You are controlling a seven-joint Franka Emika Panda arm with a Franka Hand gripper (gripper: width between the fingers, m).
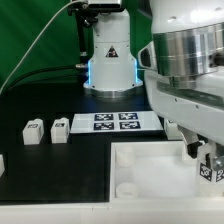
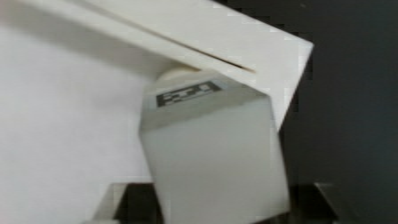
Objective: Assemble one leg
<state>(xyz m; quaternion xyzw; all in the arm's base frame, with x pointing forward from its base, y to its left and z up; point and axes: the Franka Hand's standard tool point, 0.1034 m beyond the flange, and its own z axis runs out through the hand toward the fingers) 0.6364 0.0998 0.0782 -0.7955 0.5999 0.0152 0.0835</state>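
Observation:
My gripper (image 1: 206,160) hangs over the right part of the large white tray (image 1: 140,160) at the exterior view's lower right. It is shut on a leg (image 1: 209,172), a small white block whose black-and-white tag faces the camera. In the wrist view the gripper (image 2: 214,208) holds this leg (image 2: 217,150) between dark fingers (image 2: 128,204). The leg's tagged far end reaches the tray's raised rim (image 2: 231,55). I cannot tell whether that end sits in a socket. Two more legs (image 1: 33,132) (image 1: 58,130) stand on the black table at the exterior view's left.
The marker board (image 1: 115,122) lies on the table in front of the robot base (image 1: 108,60). A white part (image 1: 2,160) shows at the exterior view's far left edge. The arm's large body (image 1: 185,70) hides the exterior view's right side. A round socket (image 1: 127,186) marks the tray's near-left corner.

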